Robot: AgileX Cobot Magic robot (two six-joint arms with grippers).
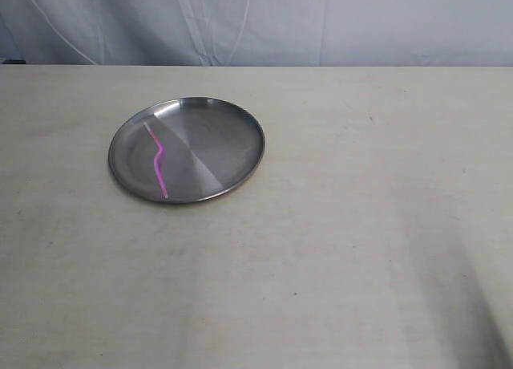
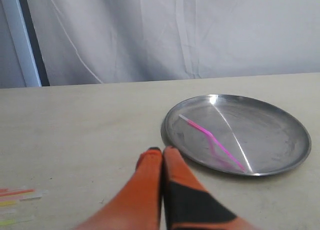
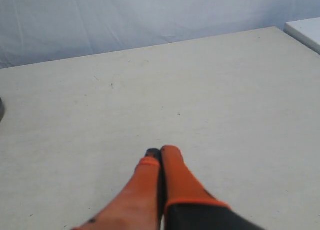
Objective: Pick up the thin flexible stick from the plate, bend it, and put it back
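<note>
The round steel plate (image 1: 216,116) lies on the table, left of centre in the exterior view, and shows again as the plate (image 2: 270,140) in the left wrist view. On it rests the thin pink stick (image 1: 158,161), kinked in the middle, its pale tip toward the far rim; the left wrist view shows the same stick (image 2: 212,139). My left gripper (image 2: 161,150) is shut and empty, held above the table, well back from the plate. My right gripper (image 3: 160,151) is shut and empty over bare table, away from the plate. Neither gripper appears in the exterior view.
A pale cloth backdrop (image 1: 256,20) hangs behind the beige table (image 1: 361,225). Coloured strips (image 2: 17,202) lie on the table beside the left gripper. A white object's corner (image 3: 305,32) sits at the table's far edge in the right wrist view.
</note>
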